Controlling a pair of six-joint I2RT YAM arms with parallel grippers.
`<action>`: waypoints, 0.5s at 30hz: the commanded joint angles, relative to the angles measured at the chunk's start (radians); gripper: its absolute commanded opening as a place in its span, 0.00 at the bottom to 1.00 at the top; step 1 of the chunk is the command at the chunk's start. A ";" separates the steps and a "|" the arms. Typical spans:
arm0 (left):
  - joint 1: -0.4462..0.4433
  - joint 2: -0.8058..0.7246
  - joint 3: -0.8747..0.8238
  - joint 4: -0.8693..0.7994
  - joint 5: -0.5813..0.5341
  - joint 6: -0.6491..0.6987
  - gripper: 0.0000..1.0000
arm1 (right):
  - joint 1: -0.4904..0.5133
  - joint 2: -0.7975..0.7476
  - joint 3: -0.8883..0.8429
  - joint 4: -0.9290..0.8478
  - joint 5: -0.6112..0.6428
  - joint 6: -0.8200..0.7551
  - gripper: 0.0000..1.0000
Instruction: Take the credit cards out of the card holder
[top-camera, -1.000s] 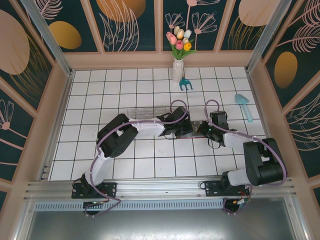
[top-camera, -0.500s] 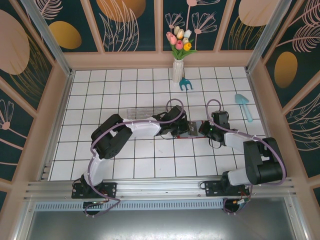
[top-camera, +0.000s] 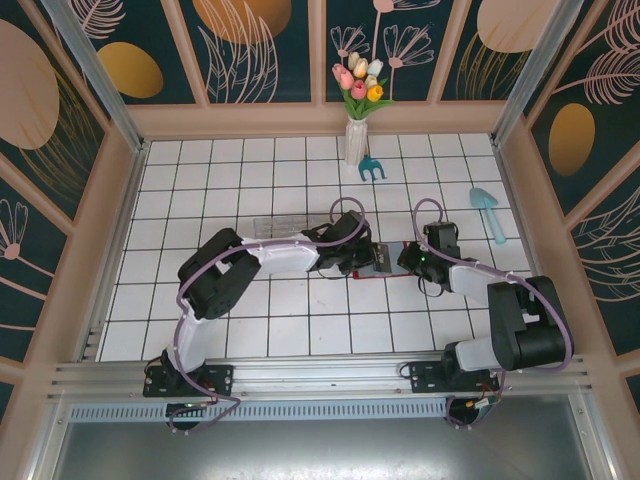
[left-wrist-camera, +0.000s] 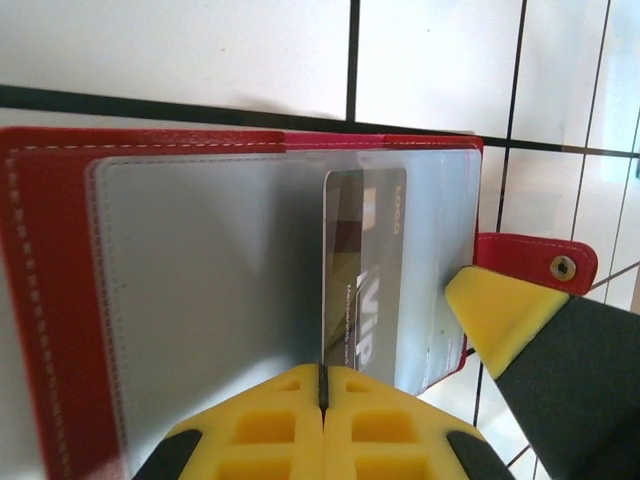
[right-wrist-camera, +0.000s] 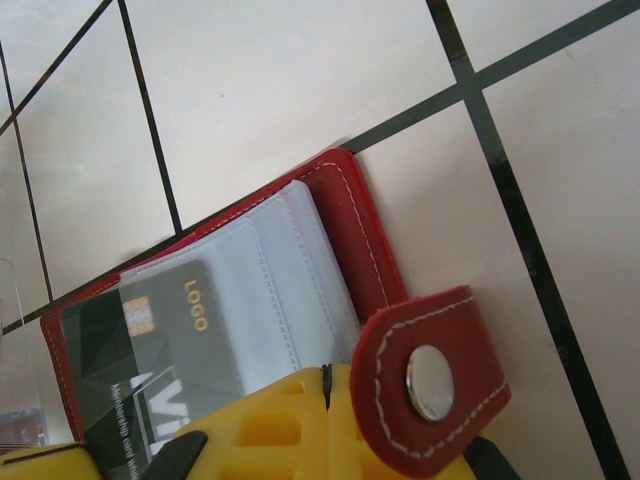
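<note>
**Top camera:** the card holder (top-camera: 386, 257) lies flat on the white tiled table (top-camera: 200, 190), a bit right of the middle. The left gripper (top-camera: 357, 258) is at its 9 o'clock and the right gripper (top-camera: 408, 258) at its 3 o'clock. Both are right on it and crowding each other.

**Left wrist:** the left fingers are pressed together, with just a hairline seam at 6 o'clock. The dark grey credit card (left-wrist-camera: 365, 285) sits in a clear sleeve (left-wrist-camera: 200, 300) right of centre. Its left edge runs straight down into that seam, so there's no telling whether card, sleeve or nothing is pinched. The right arm's yellow tip sits at 4 o'clock on the sleeve's edge, under the snap strap (left-wrist-camera: 535, 262).

**Right wrist:** these fingers are clenched too, and what's between them is hidden. The strap is at 5 o'clock and the card at 8 o'clock.

**What could go wrong:** if the pinch catches sleeve and card together, a pull probably drags the whole light holder instead of sliding the card free. The right side's hold could also slip. And the fingers are close enough to bump.

**Materials:** stitched red leatherette, a shiny metal stud, glossy floppy plastic pages, and a thin stiff slick card.
</note>
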 joint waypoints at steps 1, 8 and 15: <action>0.007 -0.092 -0.022 -0.057 -0.032 0.041 0.00 | -0.005 -0.007 -0.003 -0.011 -0.006 -0.006 0.00; 0.010 -0.194 -0.042 -0.080 -0.059 0.072 0.00 | -0.006 -0.025 -0.003 -0.010 -0.009 -0.010 0.00; 0.010 -0.269 0.009 -0.238 -0.147 0.259 0.00 | 0.001 -0.119 -0.008 -0.006 -0.025 -0.014 0.00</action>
